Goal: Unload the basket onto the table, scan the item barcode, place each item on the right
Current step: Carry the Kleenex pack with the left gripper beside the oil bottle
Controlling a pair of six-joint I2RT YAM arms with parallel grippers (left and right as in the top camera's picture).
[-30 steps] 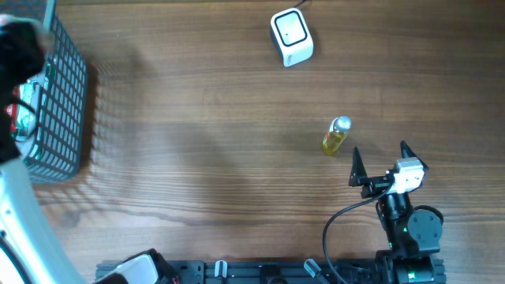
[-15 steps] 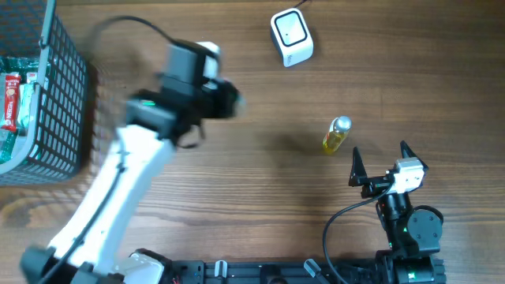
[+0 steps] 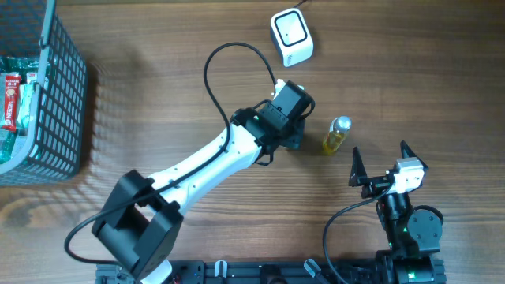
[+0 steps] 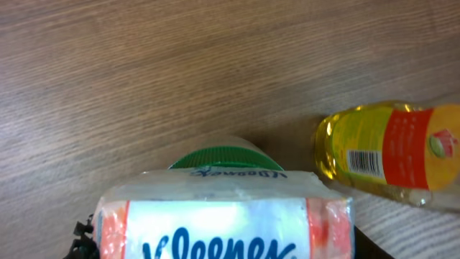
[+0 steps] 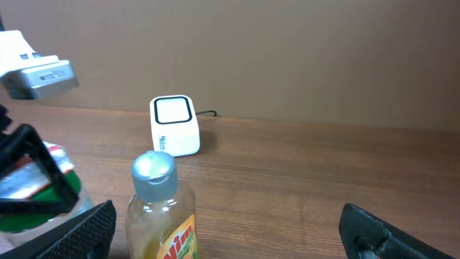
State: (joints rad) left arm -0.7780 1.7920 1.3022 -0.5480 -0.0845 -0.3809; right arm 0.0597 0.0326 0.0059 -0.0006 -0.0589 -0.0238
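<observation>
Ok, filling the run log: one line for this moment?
left gripper: shut on tissue pack, short of scanner | right gripper: open | bottle: upright, free

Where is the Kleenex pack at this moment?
The Kleenex pack is in the left gripper, right of the table's centre in the overhead view. It is just left of the yellow bottle and nearer the robot than the white scanner.

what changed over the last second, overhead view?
The left gripper swung rightward from the dark wire basket, stopping beside the yellow silver-capped bottle; it holds a white Kleenex pack. Unchanged: bottle, white box-shaped scanner, open right gripper.
</observation>
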